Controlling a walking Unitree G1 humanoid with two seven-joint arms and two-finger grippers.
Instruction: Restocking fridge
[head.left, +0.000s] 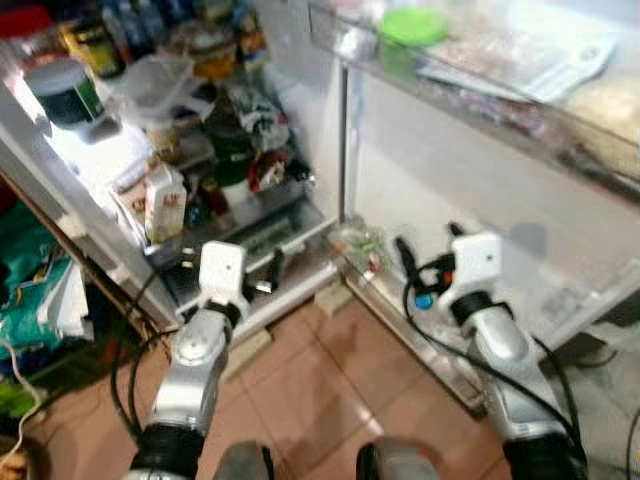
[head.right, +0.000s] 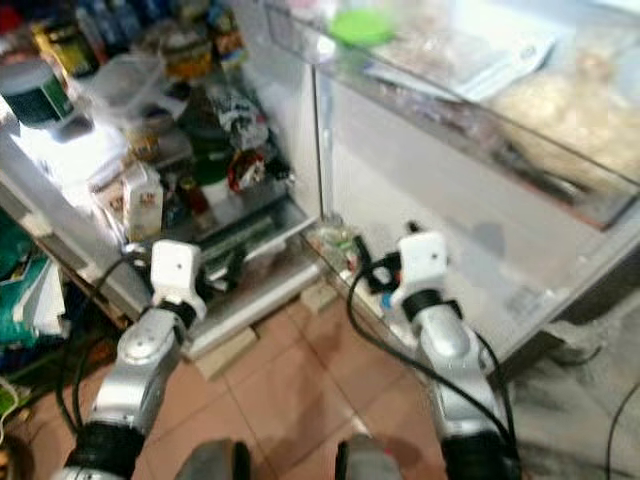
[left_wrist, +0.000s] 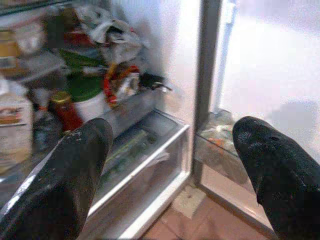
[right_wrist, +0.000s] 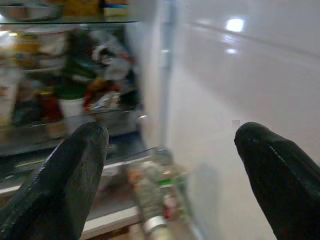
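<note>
The fridge stands open in front of me, its shelves crowded with jars, bags and a carton. At the bottom is a clear drawer. My left gripper is held low in front of that drawer, open and empty. My right gripper is open and empty too, close to the inside of the door, just above its lowest rack, which holds small bottles. A red jar with a gold lid and a white tub with a green lid stand on the shelf above the drawer.
An upper door rack juts out at the right with a green lid and packets in it. Terracotta floor tiles lie below. Wooden blocks prop the fridge. Bags and cables clutter the left.
</note>
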